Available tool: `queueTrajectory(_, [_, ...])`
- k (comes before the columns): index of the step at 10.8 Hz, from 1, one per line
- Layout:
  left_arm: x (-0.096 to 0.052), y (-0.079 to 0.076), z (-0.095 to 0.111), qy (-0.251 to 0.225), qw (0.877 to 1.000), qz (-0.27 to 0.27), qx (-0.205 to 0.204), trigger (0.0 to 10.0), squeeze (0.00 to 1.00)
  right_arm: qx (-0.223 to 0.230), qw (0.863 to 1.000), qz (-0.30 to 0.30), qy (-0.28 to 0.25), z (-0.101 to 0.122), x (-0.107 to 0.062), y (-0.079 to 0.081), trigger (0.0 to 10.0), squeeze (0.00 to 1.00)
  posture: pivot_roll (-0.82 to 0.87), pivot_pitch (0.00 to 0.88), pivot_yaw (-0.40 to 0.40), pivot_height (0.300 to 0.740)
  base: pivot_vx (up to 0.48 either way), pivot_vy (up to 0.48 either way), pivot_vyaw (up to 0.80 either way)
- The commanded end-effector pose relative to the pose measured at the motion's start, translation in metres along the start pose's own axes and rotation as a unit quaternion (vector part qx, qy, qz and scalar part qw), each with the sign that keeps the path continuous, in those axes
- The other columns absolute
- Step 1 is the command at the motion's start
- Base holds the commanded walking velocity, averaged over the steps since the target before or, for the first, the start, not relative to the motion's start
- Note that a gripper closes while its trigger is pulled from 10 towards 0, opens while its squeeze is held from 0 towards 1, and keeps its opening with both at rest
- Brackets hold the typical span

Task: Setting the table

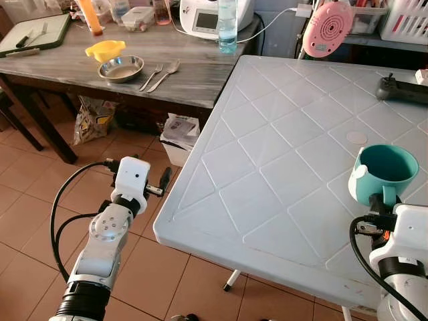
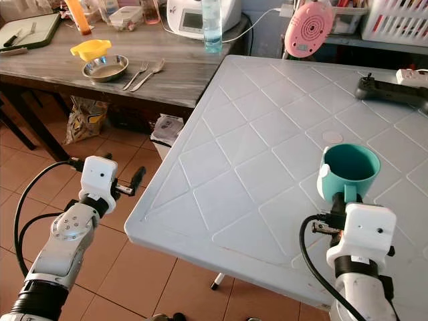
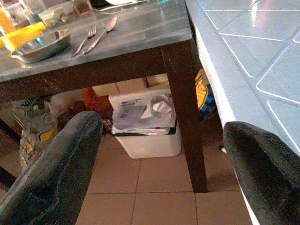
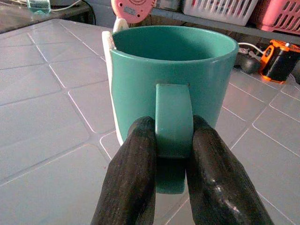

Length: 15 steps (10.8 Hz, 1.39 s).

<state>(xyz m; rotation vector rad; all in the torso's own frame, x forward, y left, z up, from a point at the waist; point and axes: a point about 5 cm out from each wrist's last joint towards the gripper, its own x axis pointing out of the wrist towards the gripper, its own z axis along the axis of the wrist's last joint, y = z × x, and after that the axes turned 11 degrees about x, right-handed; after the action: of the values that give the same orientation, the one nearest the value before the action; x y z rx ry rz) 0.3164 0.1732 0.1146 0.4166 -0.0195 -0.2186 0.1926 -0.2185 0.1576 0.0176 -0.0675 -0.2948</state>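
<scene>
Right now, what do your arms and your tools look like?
Both arms are silver metal with round joints, ending in boxy white wrist blocks. Black cables loop alongside each arm. The left tool and the right tool each have two long, rounded black fingers, slightly shiny and scuffed.

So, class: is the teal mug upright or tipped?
Upright. The mug has its open mouth facing up, and the right gripper pinches its handle over the white table.

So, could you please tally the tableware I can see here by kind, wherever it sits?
Mugs: 1, the teal mug, held by its handle in the right gripper over the white table.
Bowls: 1, the metal bowl on the wooden table.
Forks: 1, the fork.
Spoons: 1, the spoon.
Total: 4.
</scene>
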Motion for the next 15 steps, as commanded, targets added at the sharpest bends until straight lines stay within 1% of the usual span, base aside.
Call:
queueTrajectory(1, [0.0002,0.0015,-0.0007,0.007,1.000,-0.006,0.000,10.0,0.00,0.001,1.000,-0.005,-0.017,0.0059,0.0001,-0.0002,10.0,0.00,-0.06,0.102,0.087,0.740,0.000,0.000,0.00])
queueTrajectory(2, [0.0006,0.0019,-0.0013,0.009,1.000,-0.006,0.000,10.0,0.00,0.001,1.000,-0.005,-0.018,0.0060,0.0002,0.0000,10.0,0.00,-0.06,0.103,0.089,0.740,0.000,0.000,0.00])
queueTrajectory(5, [0.0023,0.0017,-0.0005,0.011,1.000,-0.015,0.000,10.0,0.00,0.003,1.000,-0.006,-0.020,0.0061,0.0010,0.0013,10.0,0.00,-0.06,0.103,0.095,0.740,0.000,0.274,0.00])
queueTrajectory(15, [0.0036,-0.0035,-0.0027,0.012,0.999,-0.032,0.008,10.0,0.00,0.000,1.000,-0.007,-0.022,0.0064,0.0029,0.0013,10.0,0.00,-0.07,0.100,0.097,0.740,0.000,0.371,0.00])
